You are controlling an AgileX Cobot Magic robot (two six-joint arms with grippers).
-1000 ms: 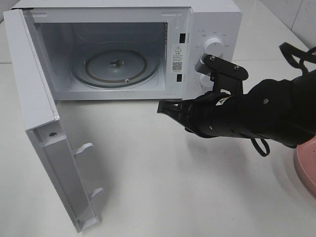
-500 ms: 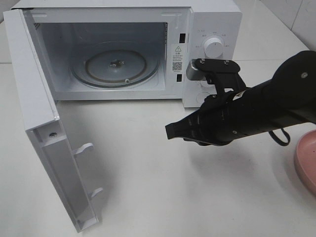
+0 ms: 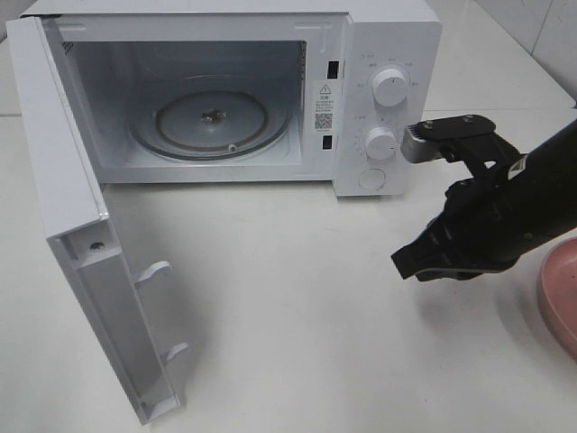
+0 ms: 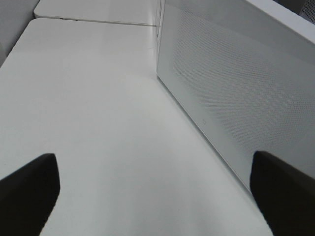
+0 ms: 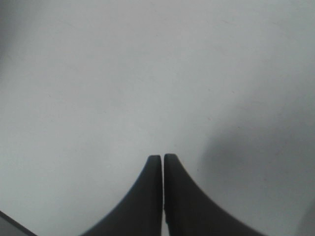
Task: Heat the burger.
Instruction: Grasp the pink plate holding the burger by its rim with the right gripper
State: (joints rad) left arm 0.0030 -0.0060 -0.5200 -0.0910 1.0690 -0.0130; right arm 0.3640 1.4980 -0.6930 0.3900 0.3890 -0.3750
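The burger is out of view. The white microwave (image 3: pixel 388 36) stands at the back with its door (image 3: pixel 63 180) swung wide open to the left. Its glass turntable (image 3: pixel 212 117) is bare. My right gripper (image 3: pixel 406 264) hovers over the table to the right of the microwave's front, below the dials, shut with nothing in it. In the right wrist view the right gripper (image 5: pixel 162 160) shows its fingertips pressed together above bare white table. My left gripper (image 4: pixel 155 196) is open and holds nothing, with its fingers (image 4: pixel 29 191) wide apart beside the door's dotted outer face (image 4: pixel 236 98).
A pink plate (image 3: pixel 559 302) pokes in at the right edge, partly behind my right arm. Two white dials (image 3: pixel 389 88) and a round button sit on the microwave's control panel. The open door juts toward the table's front left.
My right arm has drawn back to the right and away from the microwave's opening, uncovering the dials. The gripper stays shut. More of the pink plate shows from behind the arm.
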